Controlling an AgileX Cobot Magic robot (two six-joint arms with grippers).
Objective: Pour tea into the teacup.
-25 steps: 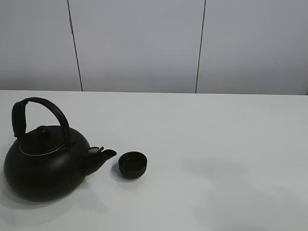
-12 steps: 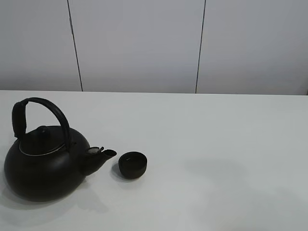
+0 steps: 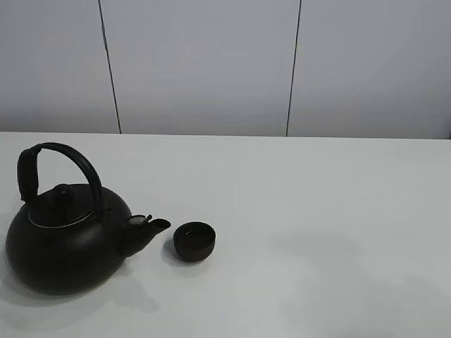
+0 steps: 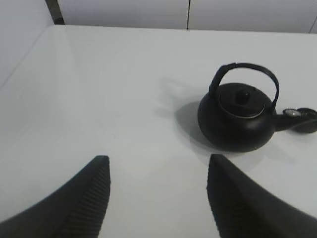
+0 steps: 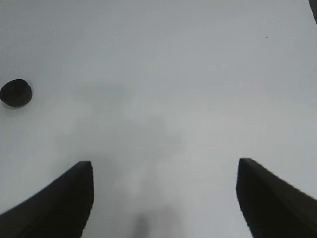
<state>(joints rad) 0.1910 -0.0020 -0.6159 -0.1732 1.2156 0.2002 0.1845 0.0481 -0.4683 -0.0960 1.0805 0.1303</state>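
Note:
A big black kettle [image 3: 67, 243] with an arched handle stands on the white table at the left, its spout [image 3: 149, 229] pointing at the teacup. The teacup [image 3: 194, 241] is a small round matte-black bowl just right of the spout. The left wrist view shows the kettle [image 4: 237, 118] well ahead of my left gripper [image 4: 157, 178], which is open and empty. The right wrist view shows the teacup [image 5: 16, 92] far off to one side of my right gripper [image 5: 164, 183], also open and empty. Neither gripper shows in the exterior view.
The white table [image 3: 317, 211] runs back to a grey panelled wall [image 3: 211, 63]. The table's edge and a wall [image 4: 20, 44] show in the left wrist view.

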